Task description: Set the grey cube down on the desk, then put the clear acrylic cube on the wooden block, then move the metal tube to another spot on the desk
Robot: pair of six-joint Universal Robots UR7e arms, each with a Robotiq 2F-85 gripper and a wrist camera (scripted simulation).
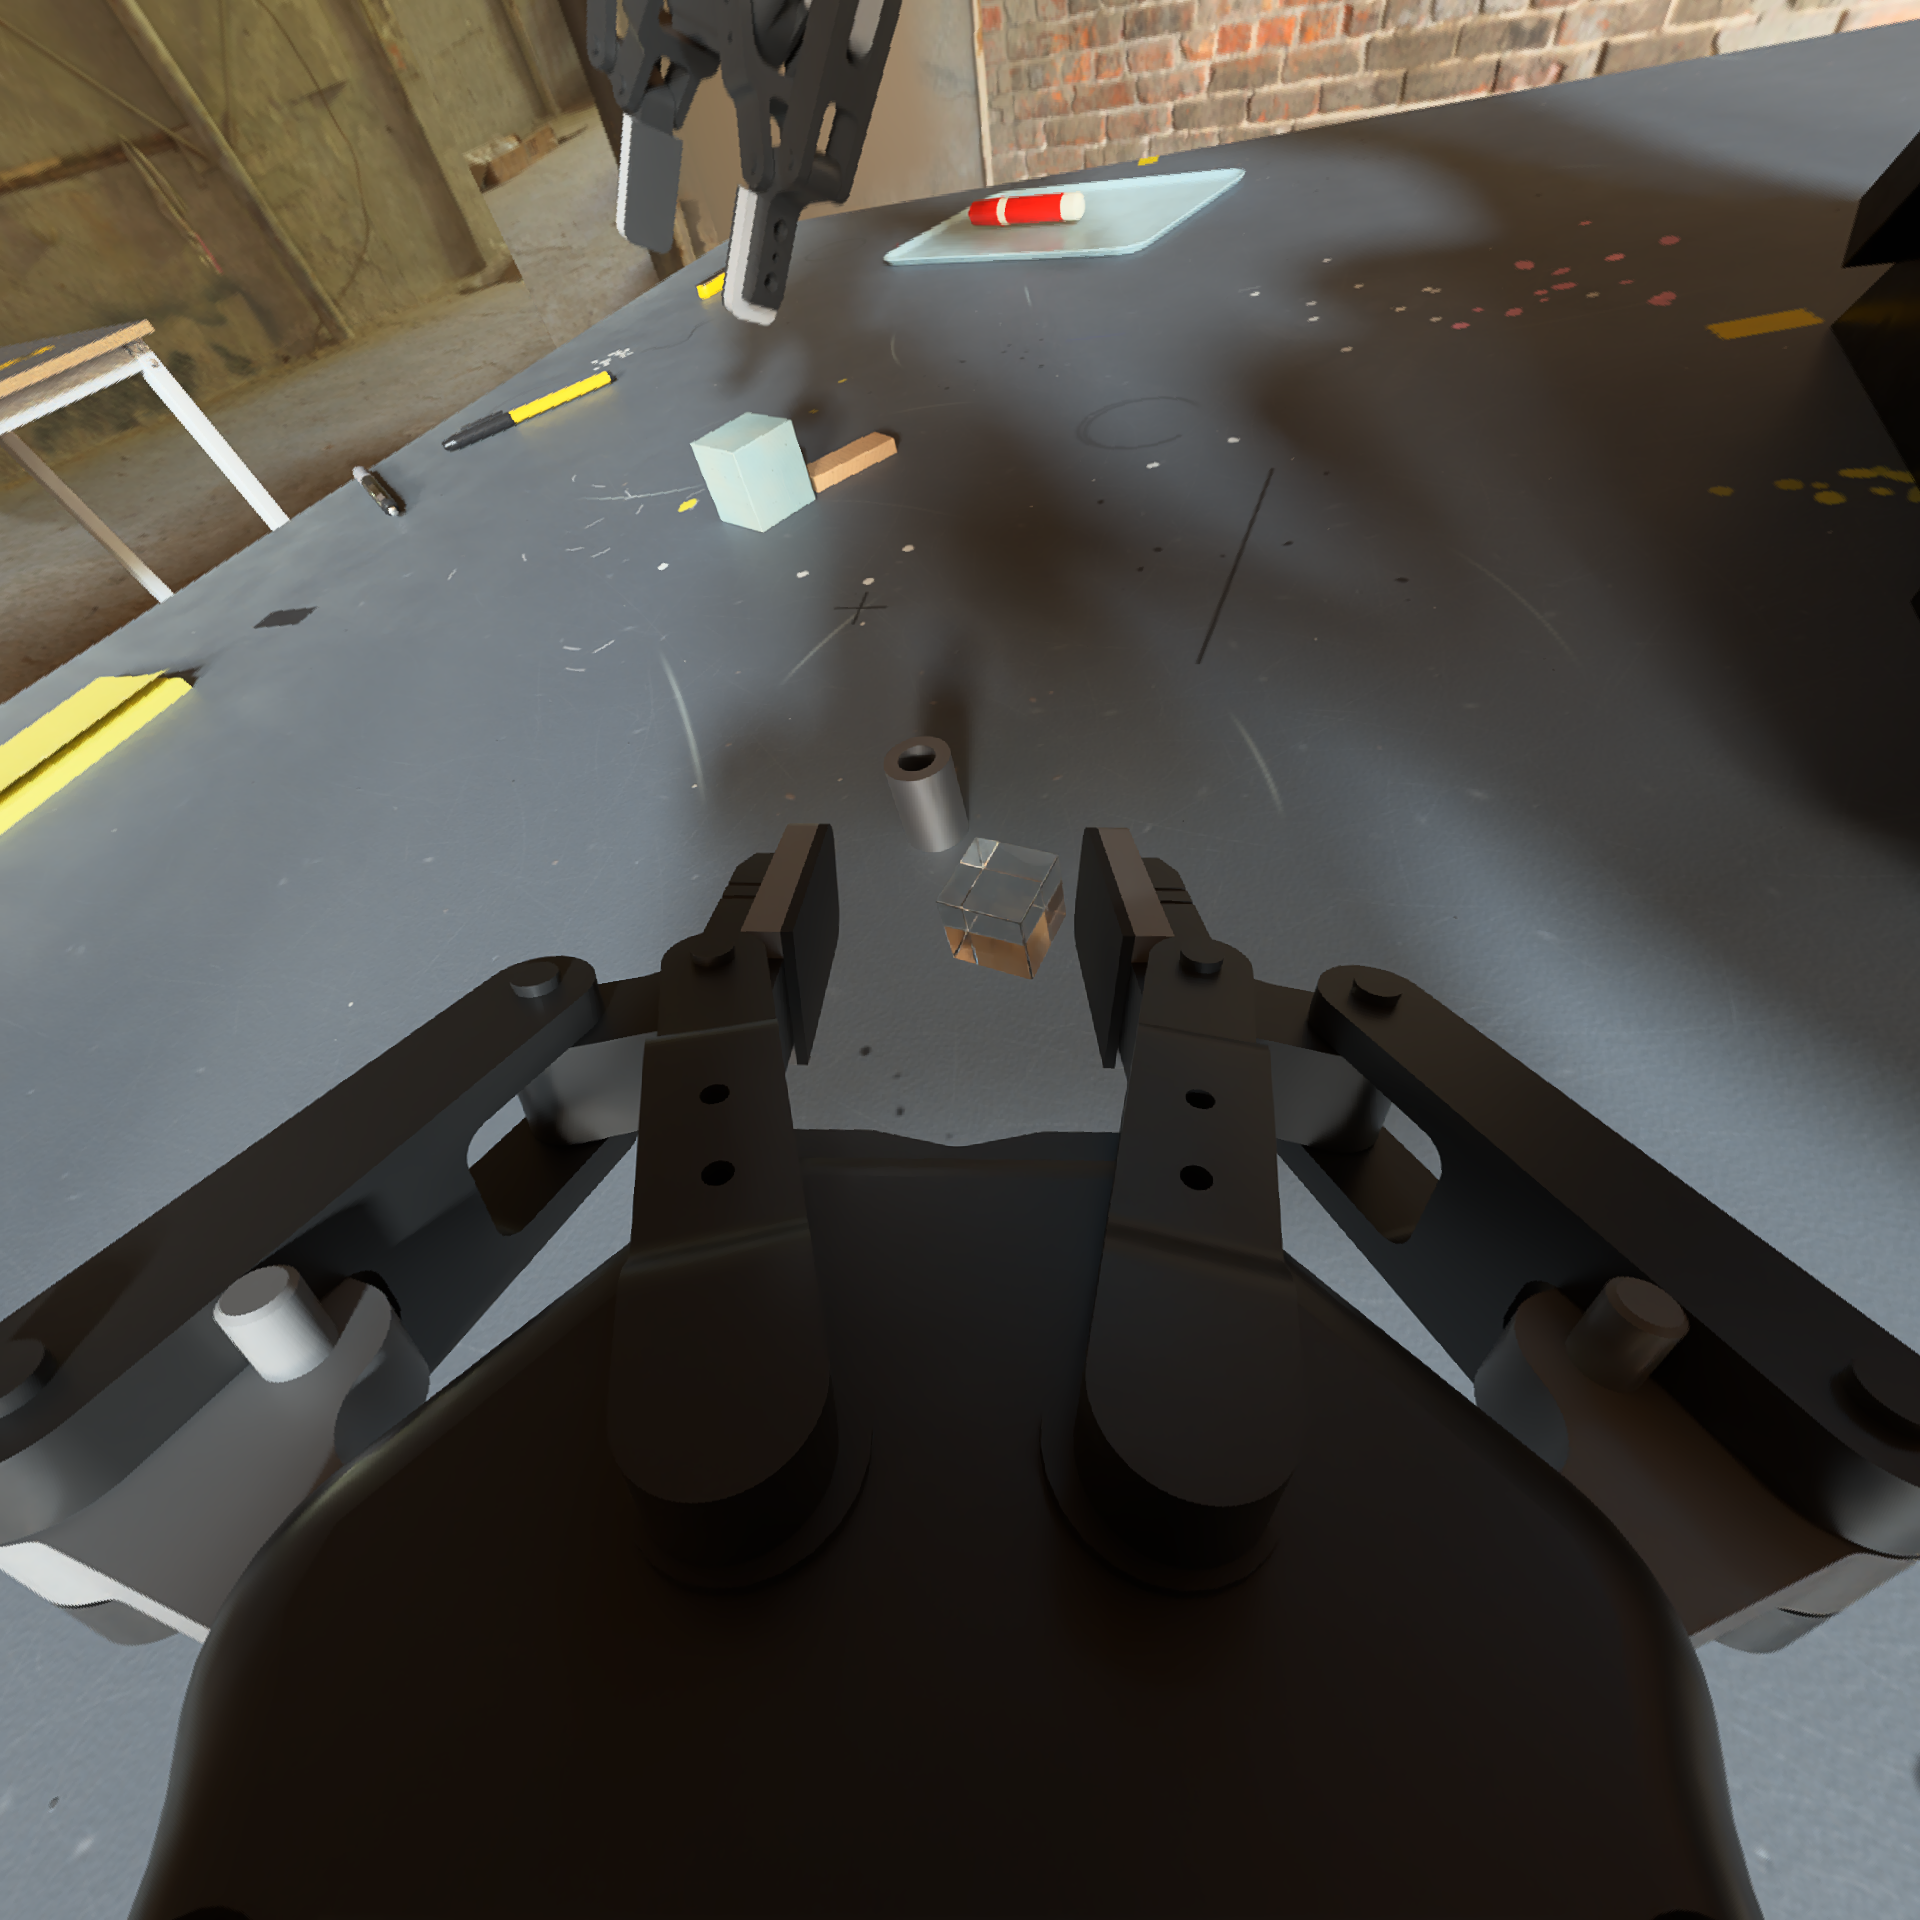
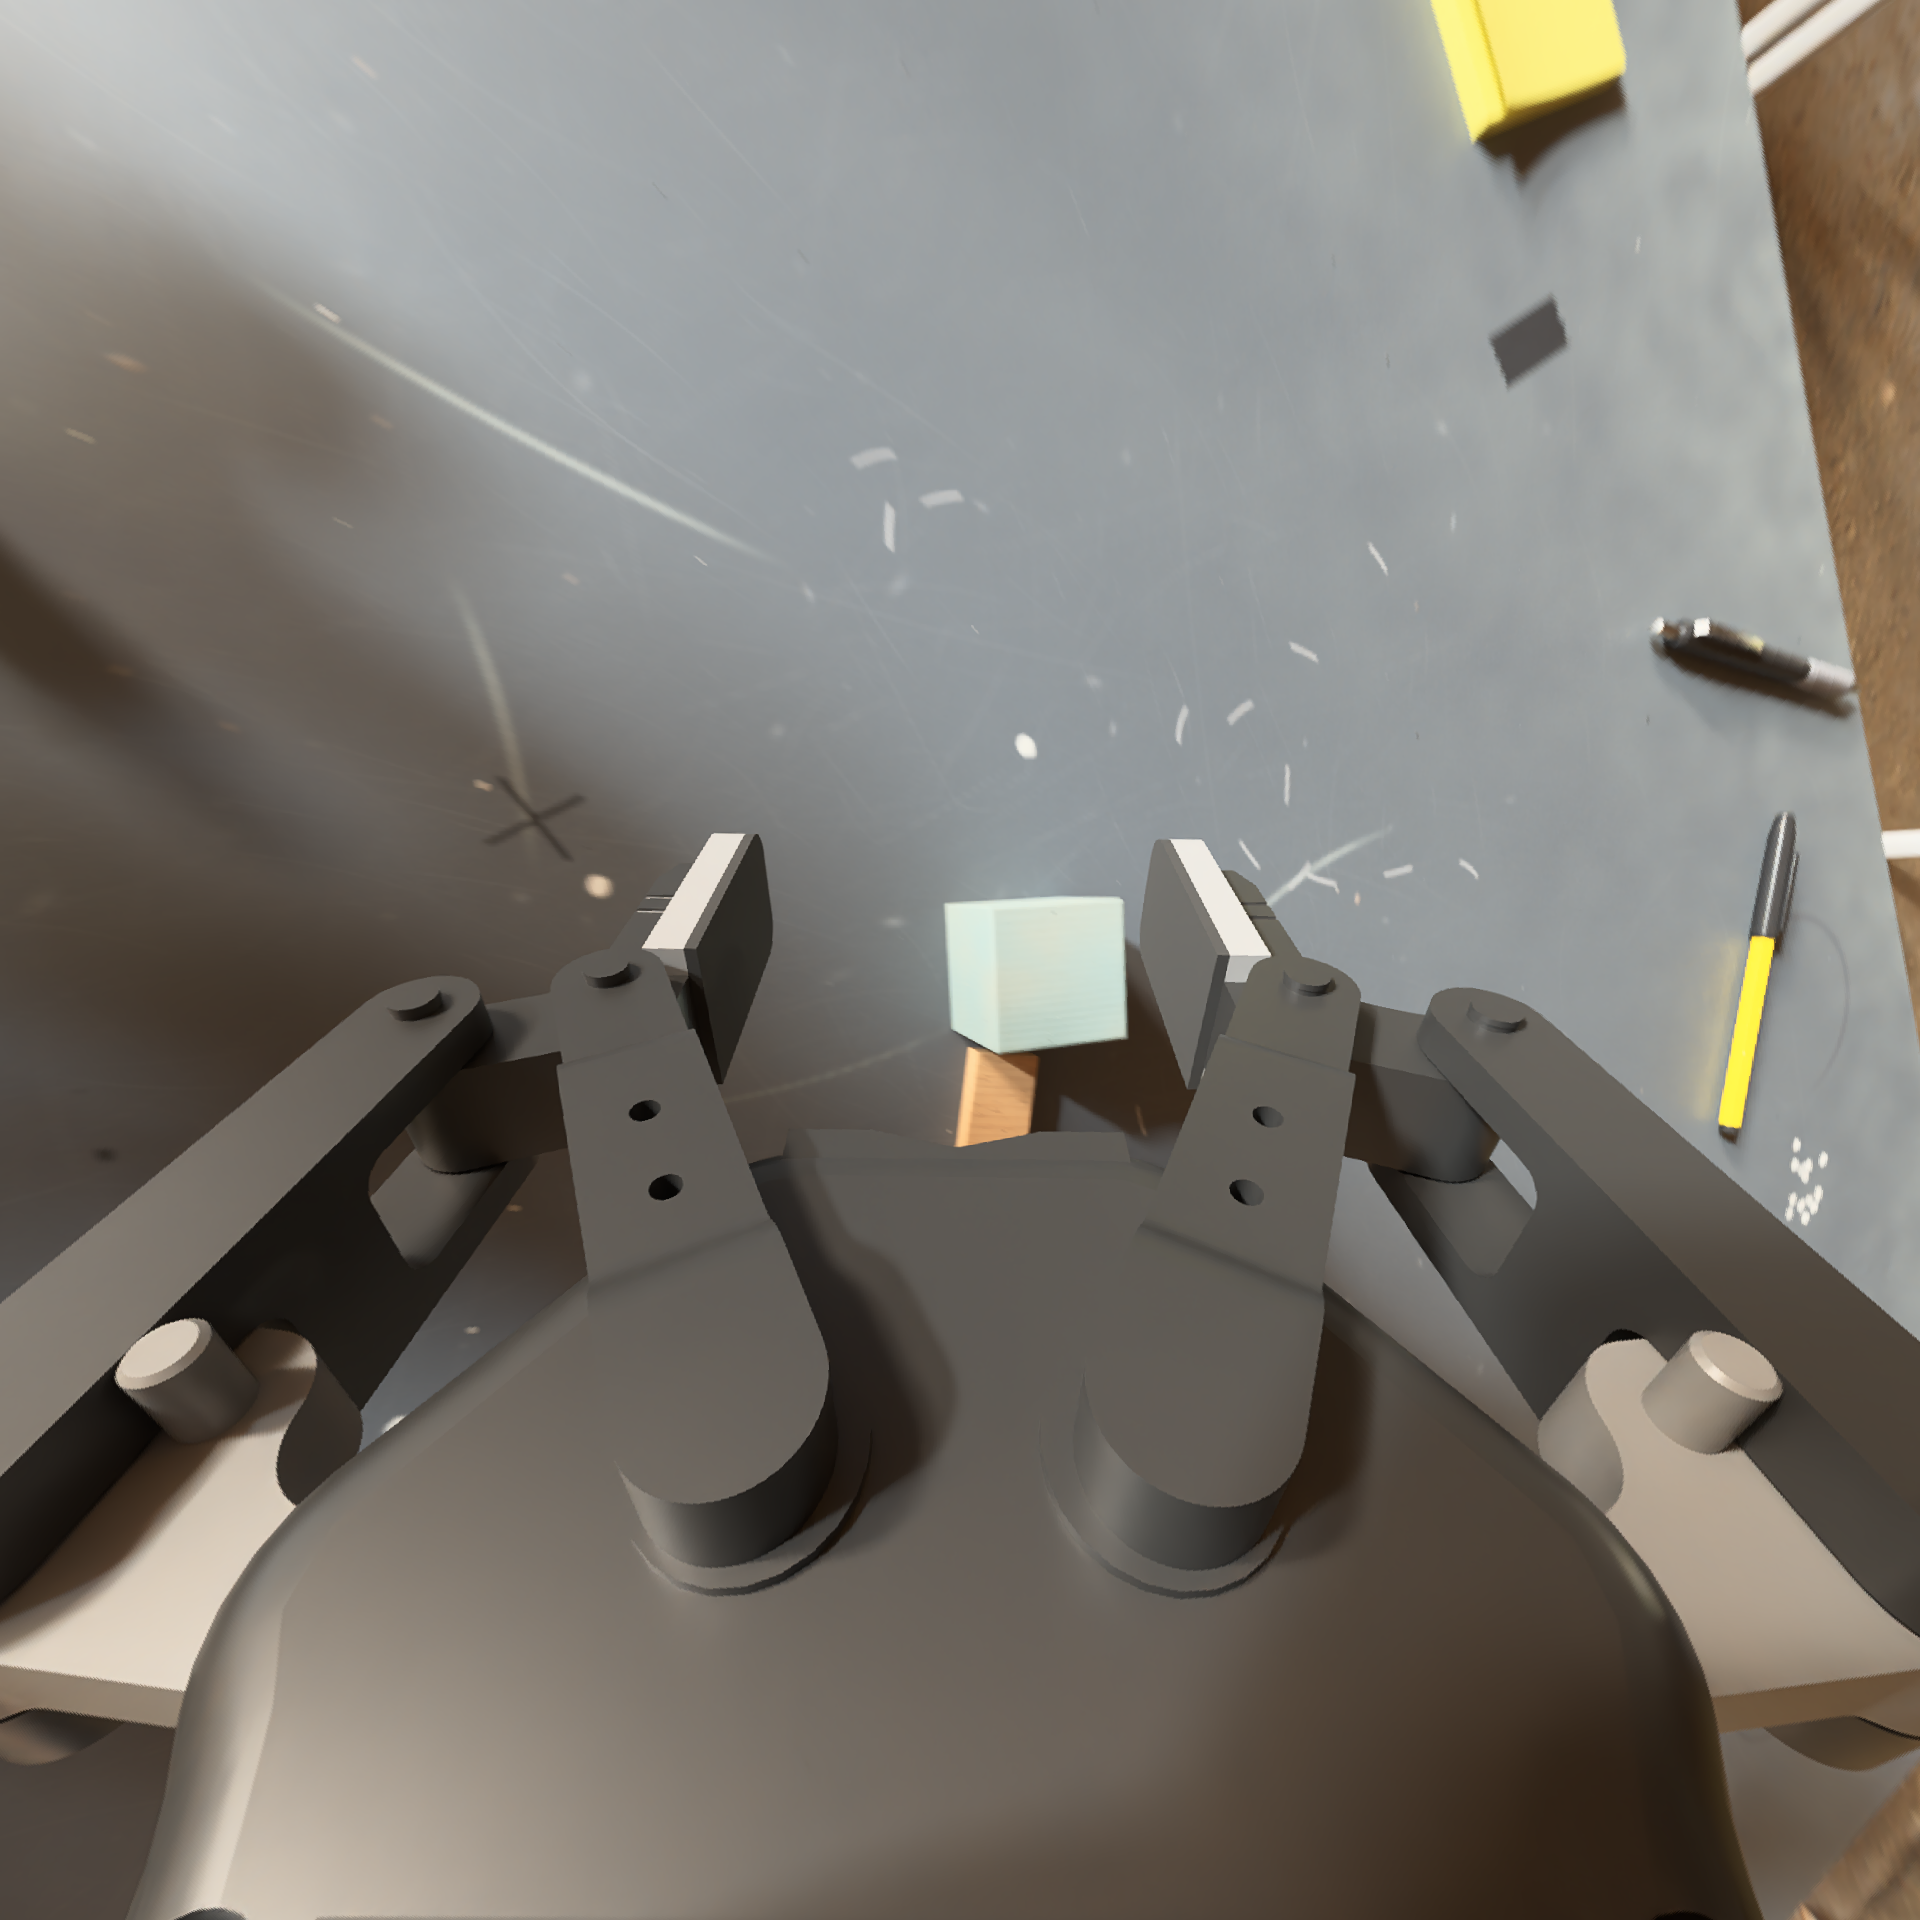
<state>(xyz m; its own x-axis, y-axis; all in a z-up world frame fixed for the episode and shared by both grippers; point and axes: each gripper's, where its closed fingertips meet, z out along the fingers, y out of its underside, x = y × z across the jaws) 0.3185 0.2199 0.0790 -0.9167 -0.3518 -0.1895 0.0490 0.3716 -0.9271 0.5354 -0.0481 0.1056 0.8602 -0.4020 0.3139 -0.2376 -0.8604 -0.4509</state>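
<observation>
In the left wrist view my left gripper [image 1: 956,925] is open above the desk, with the clear acrylic cube [image 1: 1003,909] seen between its fingers, nearer the right one. The short metal tube [image 1: 925,792] stands just beyond the cube. Farther off, the pale grey cube [image 1: 753,470] sits on the desk at one end of the flat wooden block [image 1: 854,458], and my right gripper [image 1: 707,249] hangs open above them. In the right wrist view the right gripper [image 2: 956,925] is open above the grey cube [image 2: 1039,971], which rests on the desk beside the wooden block [image 2: 995,1096].
A yellow-and-black marker [image 1: 530,407] [image 2: 1756,971] and a small silver pen [image 1: 379,490] [image 2: 1751,665] lie near the desk's edge. A yellow block [image 2: 1538,57] sits at a corner. A red-and-white cylinder [image 1: 1027,208] lies on a glass plate [image 1: 1164,213] at the back. A dark box [image 1: 1886,260] stands at the right.
</observation>
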